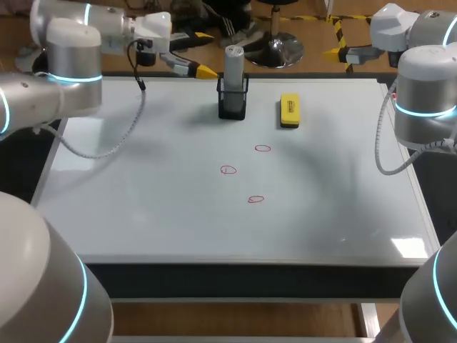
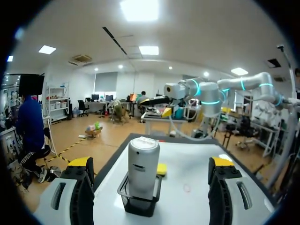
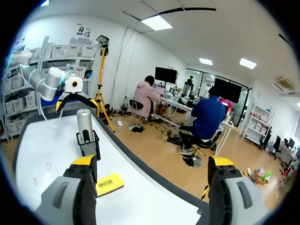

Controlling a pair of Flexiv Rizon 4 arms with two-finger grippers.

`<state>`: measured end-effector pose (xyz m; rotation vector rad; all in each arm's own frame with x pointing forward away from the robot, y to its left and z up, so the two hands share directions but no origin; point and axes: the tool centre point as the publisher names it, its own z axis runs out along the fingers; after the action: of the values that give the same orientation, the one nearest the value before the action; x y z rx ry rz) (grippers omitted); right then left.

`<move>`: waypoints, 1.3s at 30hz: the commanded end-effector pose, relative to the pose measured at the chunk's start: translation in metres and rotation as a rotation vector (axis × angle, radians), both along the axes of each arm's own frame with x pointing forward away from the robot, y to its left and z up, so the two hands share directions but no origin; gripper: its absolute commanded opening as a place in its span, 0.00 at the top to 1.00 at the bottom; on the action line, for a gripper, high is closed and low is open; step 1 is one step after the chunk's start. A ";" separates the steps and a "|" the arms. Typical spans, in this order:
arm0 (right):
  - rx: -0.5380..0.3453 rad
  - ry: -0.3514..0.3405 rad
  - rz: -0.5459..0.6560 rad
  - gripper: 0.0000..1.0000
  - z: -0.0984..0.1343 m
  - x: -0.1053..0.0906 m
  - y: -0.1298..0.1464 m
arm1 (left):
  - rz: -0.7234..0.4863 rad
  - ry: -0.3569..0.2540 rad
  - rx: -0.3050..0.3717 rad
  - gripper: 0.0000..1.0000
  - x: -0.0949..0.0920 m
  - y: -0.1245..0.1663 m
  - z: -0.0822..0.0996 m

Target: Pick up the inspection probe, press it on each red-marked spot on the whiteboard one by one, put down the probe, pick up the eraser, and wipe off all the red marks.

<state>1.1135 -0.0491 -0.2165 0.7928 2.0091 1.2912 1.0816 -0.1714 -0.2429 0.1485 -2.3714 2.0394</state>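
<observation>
Looking down from above, the whiteboard (image 1: pixel 143 207) covers the table, and the grey inspection probe (image 1: pixel 233 64) stands upright in a black mesh holder (image 1: pixel 233 100) near the far edge. The yellow eraser (image 1: pixel 289 111) lies just beside it, apart. Three red marks (image 1: pixel 228 170) sit near the board's middle. The left arm (image 1: pixel 71 71) reaches in along the far edge near the probe, and the right arm (image 1: pixel 421 93) hangs back at its far corner. From the left wrist, the left gripper (image 2: pixel 151 168) is spread wide and holds nothing. The probe (image 2: pixel 143 161) in its holder (image 2: pixel 139 200) stands ahead of it, untouched, with the eraser (image 2: pixel 162 169) behind. From the right wrist, the right gripper (image 3: pixel 152 164) is also wide apart and bare. Eraser (image 3: pixel 110 183), holder (image 3: pixel 89 144) and probe (image 3: pixel 85 124) lie ahead off its left finger, with red marks (image 3: pixel 48 165) further over.
</observation>
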 end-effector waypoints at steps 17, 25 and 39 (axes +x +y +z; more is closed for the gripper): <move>-0.001 0.002 0.001 0.00 0.000 0.000 0.000 | -0.056 0.009 -0.058 0.00 0.023 -0.038 -0.032; -0.001 0.002 0.001 0.00 0.000 0.000 0.000 | -0.068 0.008 -0.070 0.00 0.025 -0.053 -0.035; -0.001 0.002 0.001 0.00 0.000 0.000 0.000 | -0.052 0.011 -0.076 0.00 0.025 -0.064 -0.038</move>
<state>1.1135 -0.0491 -0.2165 0.7929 2.0091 1.2912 1.1054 -0.2327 -0.2785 0.0952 -2.2643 2.0909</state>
